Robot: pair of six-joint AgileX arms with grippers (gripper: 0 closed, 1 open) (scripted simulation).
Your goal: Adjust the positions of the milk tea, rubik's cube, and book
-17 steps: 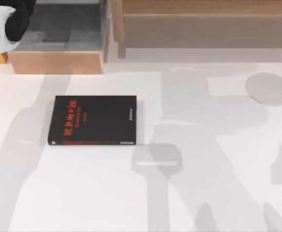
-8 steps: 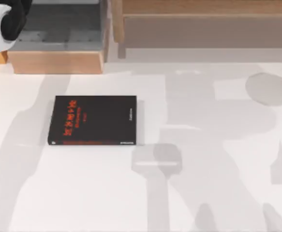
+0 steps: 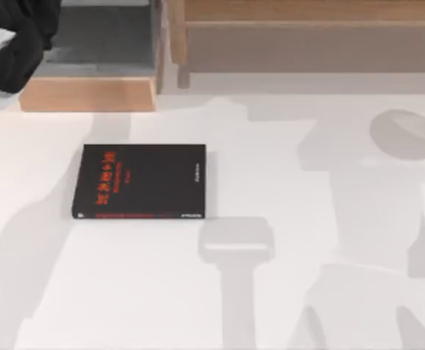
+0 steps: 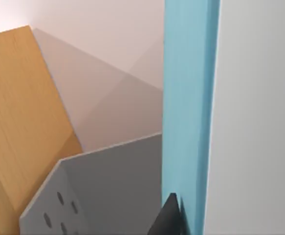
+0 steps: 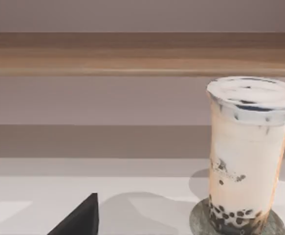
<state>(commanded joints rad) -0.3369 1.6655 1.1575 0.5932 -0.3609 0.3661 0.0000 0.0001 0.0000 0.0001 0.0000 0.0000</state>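
While the book (image 3: 139, 181) lies flat and black cover up on the white worktop (image 3: 197, 292), my left arm (image 3: 12, 44) hangs beyond its far-left corner, over the end of a wooden tray (image 3: 88, 93) with a grey floor. From the left wrist, the left tool (image 4: 170, 219) sits close against an upright light-blue panel (image 4: 186, 98), with a grey perforated plate (image 4: 108, 191) and a wooden side (image 4: 20, 112) beside it. Whether that tool is apart, together or clamped on the panel I cannot tell.

The right wrist view faces the milk tea (image 5: 250, 156), upright on a round grey coaster (image 5: 201, 223) before a wooden shelf rail (image 5: 108, 54). The right tool (image 5: 81, 220) is low and well short of the cup, and I cannot tell its state either.

I judge that the left arm has the step in hand, beside the tray. The panel should stay square in the tool, and the arm should lift clear of the tray wall before crossing toward the book. A flat book offers little to pinch, so 1 long edge is the sensible approach.

Compared with 1 second ago, the left arm has come nearer the book and covers more of the tray's end, the shadows have swung, and the book has not moved.
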